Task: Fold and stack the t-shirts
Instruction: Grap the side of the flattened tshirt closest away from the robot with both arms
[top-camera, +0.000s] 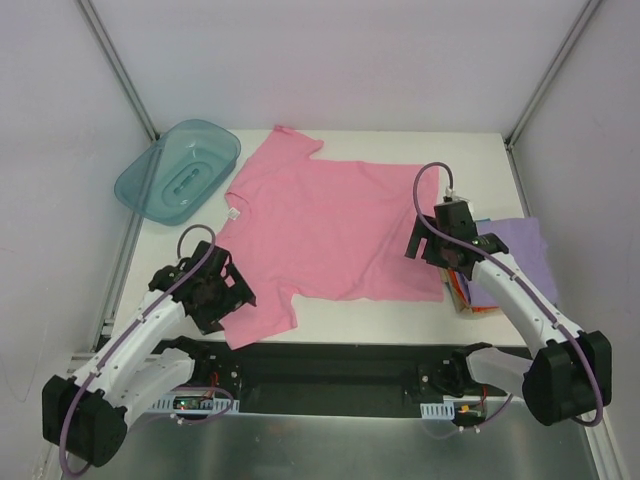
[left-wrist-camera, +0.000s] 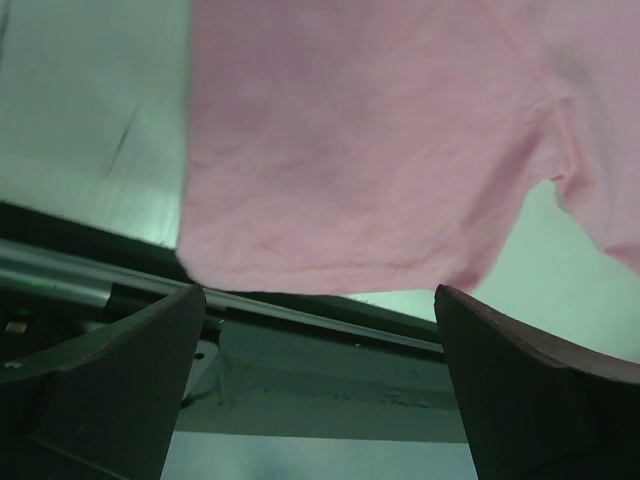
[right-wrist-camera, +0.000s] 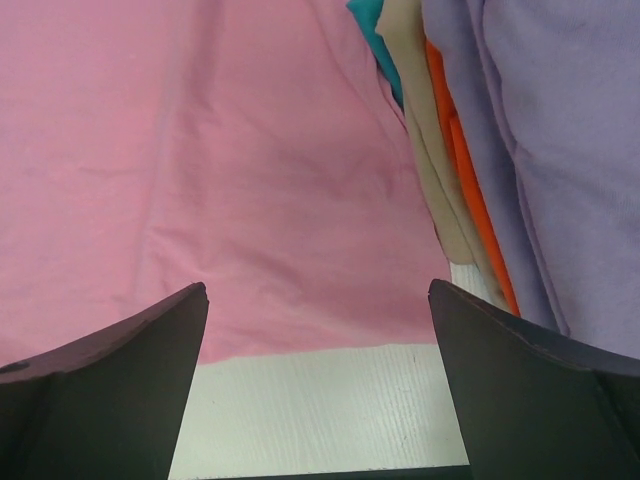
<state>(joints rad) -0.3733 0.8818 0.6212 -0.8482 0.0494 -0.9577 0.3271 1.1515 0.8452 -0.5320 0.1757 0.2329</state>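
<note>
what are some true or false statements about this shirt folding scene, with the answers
1. The pink t-shirt lies spread out on the table. True.
2. The left gripper is shut on the shirt's sleeve. False: its jaws stand open and hold nothing, with the sleeve's hem just ahead of them.
3. The folded stack lies to the right of the pink t-shirt, with lavender on top. True.
4. The teal tub sits on top of the pink t-shirt. False: it stands at the table's far left corner, beside the shirt and not on it.
5. The right gripper is open, near the shirt's bottom hem. True.
</note>
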